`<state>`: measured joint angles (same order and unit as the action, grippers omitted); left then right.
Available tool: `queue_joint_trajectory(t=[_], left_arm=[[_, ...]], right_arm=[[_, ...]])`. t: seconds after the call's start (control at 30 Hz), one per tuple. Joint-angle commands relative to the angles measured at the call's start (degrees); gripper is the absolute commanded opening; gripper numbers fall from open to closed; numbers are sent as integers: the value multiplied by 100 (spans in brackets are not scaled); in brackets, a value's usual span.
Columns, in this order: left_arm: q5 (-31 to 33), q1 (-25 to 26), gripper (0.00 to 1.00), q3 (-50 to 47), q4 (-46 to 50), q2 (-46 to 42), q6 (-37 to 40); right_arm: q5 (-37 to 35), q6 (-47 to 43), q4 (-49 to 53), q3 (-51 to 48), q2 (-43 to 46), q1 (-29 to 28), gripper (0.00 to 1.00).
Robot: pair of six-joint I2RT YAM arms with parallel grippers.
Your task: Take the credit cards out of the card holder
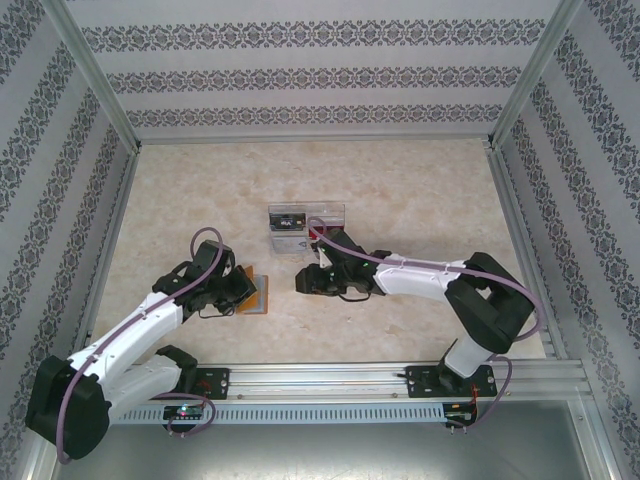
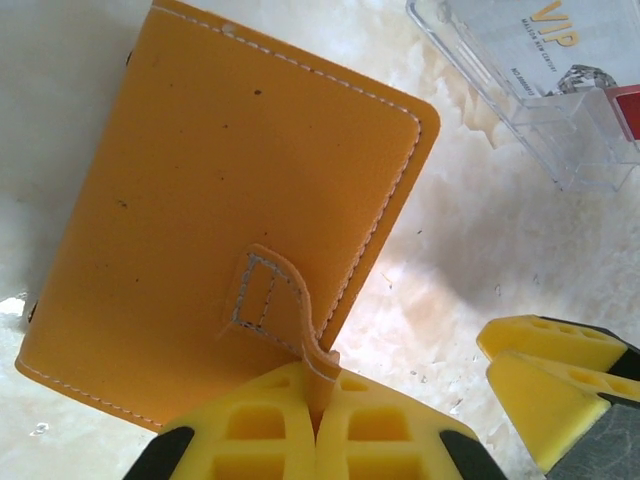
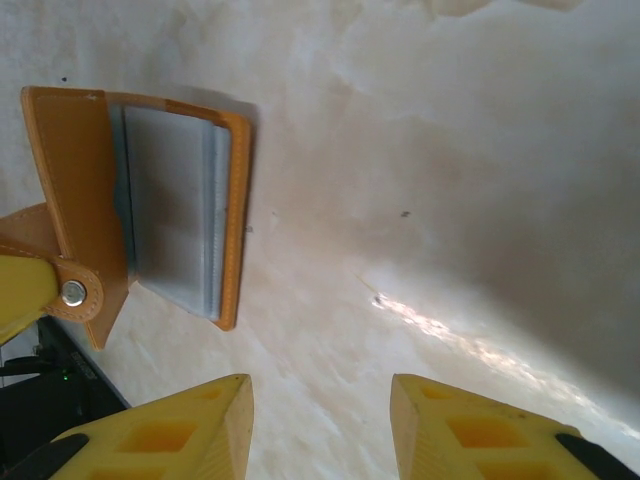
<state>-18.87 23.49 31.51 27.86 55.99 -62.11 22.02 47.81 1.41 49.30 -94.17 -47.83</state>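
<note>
We see the card holder [image 2: 230, 200] on the near-left part of the table [image 1: 420, 200], with the clear plastic tray [image 2: 560, 130] farther off toward the centre. The left gripper [image 2: 318, 400] is clenched on the holder's closing tab [image 2: 275, 300], both yellow fingers pressed flat against the strap. In the right wrist view the cover stands partly lifted off the grey-blue sleeves [image 3: 175, 210], and the snap stud [image 3: 72, 293] shows on the tab. The right gripper [image 3: 320, 420] hovers just right of the holder, jaws apart and empty.

We judge the holder light and limp. Its cover looks like soft stitched leather or imitation leather that will bend before it lifts, so a pull on the tab alone may drag the whole wallet. The sleeves look thin, slick and floppy. The credit cards would be stiff, flat and smooth, so they would slide easily but offer little edge to pinch. We cannot tell whether any sit in the sleeves now.

We would take a card by its exposed short edge at the sleeve mouth while the tab is held. A VIP card [image 2: 520, 40] and a red card [image 2: 628, 105] lie in the tray.
</note>
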Motion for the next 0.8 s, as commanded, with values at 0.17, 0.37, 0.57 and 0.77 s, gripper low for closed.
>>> queue_joint_trajectory(t=[0.17, 0.37, 0.57, 0.77], left_arm=[[-360, -62, 0, 357, -474, -57, -339], [-401, -60, 0, 484, -759, -105, -855], [-432, -53, 0, 484, -1158, -148, -1347], [-443, 40, 0, 745, -1370, -42, -1545]], right_arm=[[296, 331, -626, 129, -238, -13, 39], [609, 1047, -1761, -193, -515, 74, 36], [624, 1315, -2015, -324, -679, 175, 36], [755, 1513, -2366, -532, -664, 330, 37]])
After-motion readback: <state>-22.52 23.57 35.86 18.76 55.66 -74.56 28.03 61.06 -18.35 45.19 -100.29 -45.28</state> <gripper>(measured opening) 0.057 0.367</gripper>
